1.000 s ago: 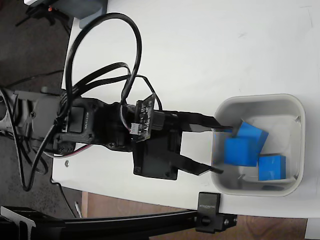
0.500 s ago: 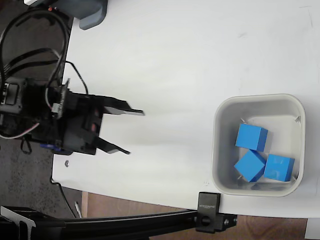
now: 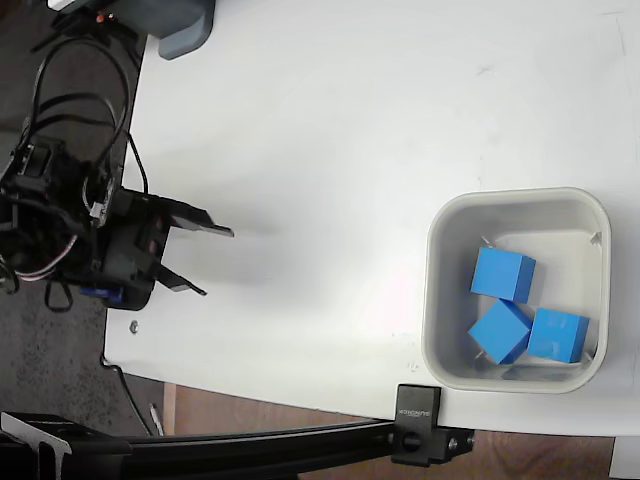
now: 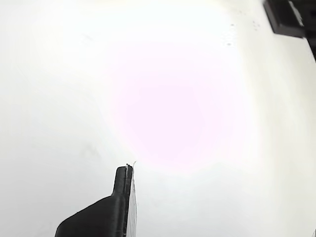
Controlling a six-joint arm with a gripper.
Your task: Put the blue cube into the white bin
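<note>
**With the cubes in the bin, our hand hangs empty**

While our gripper (image 3: 205, 260) sits at the left edge of the table (image 3: 330, 130) in the fixed view, its two fingers are spread apart and hold nothing. Our wrist view shows only one dark finger (image 4: 121, 197) over bare white surface. Well away to the right, the white bin (image 3: 440, 290) holds three blue cubes, among them the blue cube (image 3: 502, 275) lying inside. We judge the placing done; the next move calls only for keeping clear.
</note>
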